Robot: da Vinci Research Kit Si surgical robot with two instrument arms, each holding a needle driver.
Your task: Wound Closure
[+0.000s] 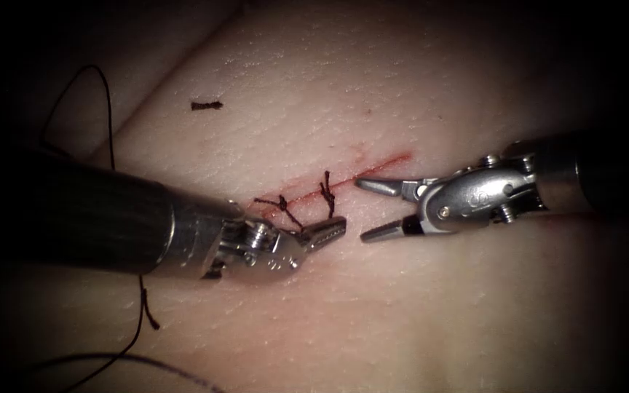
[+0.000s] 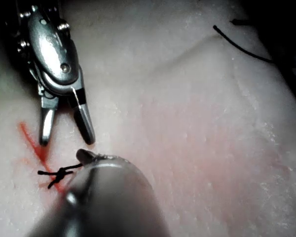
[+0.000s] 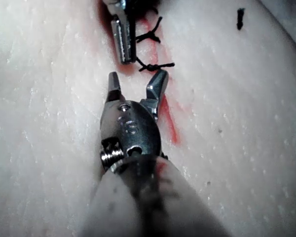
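- Two tied stitches already cross the cut (image 1: 329,188) in the tissue (image 1: 373,87): one knot (image 1: 282,204) just beyond the left tool (image 1: 322,234), a second knot (image 1: 326,191) a little further along, between the two tools. My reading is that the closure is partly done.
- The red line of the cut runs on bare past the second knot, alongside the far finger of the right tool (image 1: 373,209). That stretch has no stitch across it, so it seems to be what is left.
- The left tool's fingers lie pressed together with nothing between them that I can make out. Their tip rests just short of the second knot.
- The right tool's fingers are spread wide and hold nothing. One finger lies on the cut line, the other on the near side of it.
- I cannot find the needle, so neither tool holds it and I cannot say whether it is in the tissue.
- The endoscope view adds a long thread (image 1: 108,116) looping out behind the left tool's shaft and trailing below it, well away from both sets of fingers, and a short cut end of thread (image 1: 206,105) lying loose on the tissue beyond the left tool.
- The right wrist view shows the right tool (image 3: 137,83) with both knots just past its fingertips, and red fluid (image 3: 171,126) smeared beside its wrist.
- The left wrist view shows the right tool (image 2: 67,138) facing the left tool's tip, with one knot (image 2: 60,174) beside that tip.
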